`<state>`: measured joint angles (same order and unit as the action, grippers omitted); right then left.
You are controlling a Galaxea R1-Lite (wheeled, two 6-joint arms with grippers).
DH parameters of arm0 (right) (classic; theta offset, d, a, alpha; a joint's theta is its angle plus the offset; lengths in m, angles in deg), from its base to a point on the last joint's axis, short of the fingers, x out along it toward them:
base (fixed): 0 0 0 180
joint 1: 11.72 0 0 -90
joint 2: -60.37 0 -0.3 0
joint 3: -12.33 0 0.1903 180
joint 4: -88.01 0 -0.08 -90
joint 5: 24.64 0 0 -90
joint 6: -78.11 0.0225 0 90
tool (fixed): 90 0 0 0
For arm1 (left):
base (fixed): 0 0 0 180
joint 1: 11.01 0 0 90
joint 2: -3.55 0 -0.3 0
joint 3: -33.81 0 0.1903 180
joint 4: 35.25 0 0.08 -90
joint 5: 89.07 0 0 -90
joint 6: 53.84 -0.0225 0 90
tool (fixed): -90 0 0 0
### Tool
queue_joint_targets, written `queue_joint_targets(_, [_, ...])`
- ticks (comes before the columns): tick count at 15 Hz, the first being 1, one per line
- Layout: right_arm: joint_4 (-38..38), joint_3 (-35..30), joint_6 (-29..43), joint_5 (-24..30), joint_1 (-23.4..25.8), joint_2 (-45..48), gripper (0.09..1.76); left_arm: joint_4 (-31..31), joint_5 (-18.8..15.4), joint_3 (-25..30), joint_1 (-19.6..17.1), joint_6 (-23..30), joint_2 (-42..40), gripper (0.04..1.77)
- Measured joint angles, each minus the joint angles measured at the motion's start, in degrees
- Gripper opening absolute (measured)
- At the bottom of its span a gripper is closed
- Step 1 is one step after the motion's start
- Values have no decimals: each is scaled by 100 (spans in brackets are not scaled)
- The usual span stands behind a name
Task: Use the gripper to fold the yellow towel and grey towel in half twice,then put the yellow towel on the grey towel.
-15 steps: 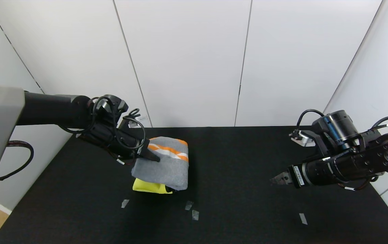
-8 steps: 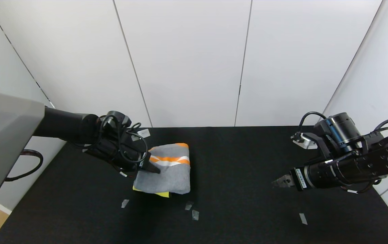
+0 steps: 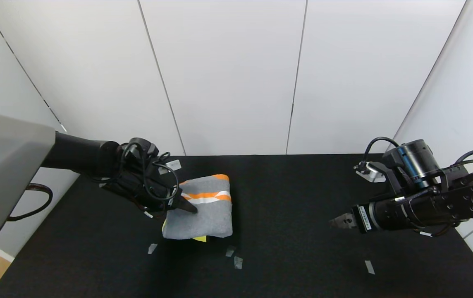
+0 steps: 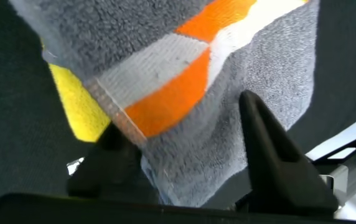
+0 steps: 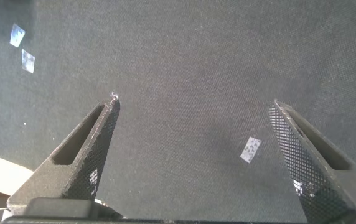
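Note:
The grey towel [image 3: 205,215], folded, with its orange-and-white band on the far side, lies on the black table over the yellow towel [image 3: 200,238]. Only thin yellow slivers show at its near and left edges. My left gripper [image 3: 185,207] is at the grey towel's left edge, one finger on top. In the left wrist view the grey towel [image 4: 259,68] fills the space between the wide-apart fingers of the left gripper [image 4: 184,134], and the yellow towel [image 4: 78,106] peeks out beneath. My right gripper [image 3: 338,221] hovers open and empty at the right, as the right wrist view [image 5: 193,109] shows.
Small tape marks [image 3: 152,248] [image 3: 234,256] [image 3: 369,267] lie on the table [image 3: 294,248] near the front. A small white part at the back right belongs to my right arm. White wall panels stand behind the table.
My left gripper has lowered the grey towel from a lifted, tilted hang down flat onto the yellow towel, which is now almost covered. The right arm has barely moved.

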<state>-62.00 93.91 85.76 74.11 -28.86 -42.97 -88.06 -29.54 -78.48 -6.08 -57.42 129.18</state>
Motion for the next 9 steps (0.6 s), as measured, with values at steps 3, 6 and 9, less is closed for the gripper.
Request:
queue_joint_targets(3, [-9,-68,0,-2,-5,32,171,-35,663,-102,17,-121,-257,124])
queue_joint_targets(6, [-2,-116,2,-6,-9,91,171,-300,1509,-149,67,-552,-571,139])
queue_joint_targets(9, [-9,-184,-2,-27,-13,210,171,-616,2206,-151,185,-780,-929,149])
